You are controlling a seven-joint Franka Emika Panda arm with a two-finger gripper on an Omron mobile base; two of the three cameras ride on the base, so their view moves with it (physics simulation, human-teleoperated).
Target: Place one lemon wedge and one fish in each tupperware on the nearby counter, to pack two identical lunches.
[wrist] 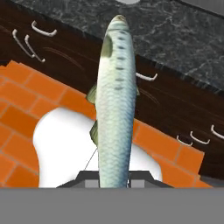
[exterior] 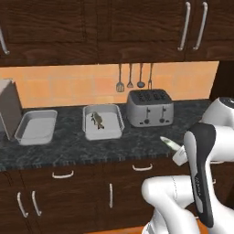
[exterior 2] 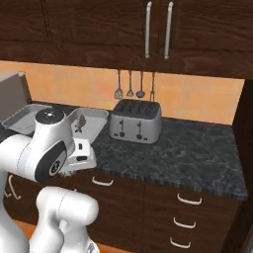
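My gripper (wrist: 113,178) is shut on a long silvery fish (wrist: 114,100) that points away from the hand, over the floor in front of the drawers. From the left base camera, that fish (exterior: 170,144) sticks out of the hand just before the counter (exterior: 68,147) edge, right of both tupperware. The right tupperware (exterior: 119,124) holds a small brownish fish (exterior: 98,119). The left tupperware (exterior: 36,127) looks bare inside. Both trays also show from the right base camera, the near one (exterior 2: 99,117) with its fish (exterior 2: 80,123). No lemon wedge is in view.
A silver toaster (exterior: 149,108) stands right of the trays, a tall grey coffee machine (exterior: 9,109) at the far left. Utensils (exterior: 130,77) hang on the orange wall. Dark drawers with white handles (exterior: 142,167) run below the counter. Right of the toaster (exterior 2: 135,121) lies bare stone.
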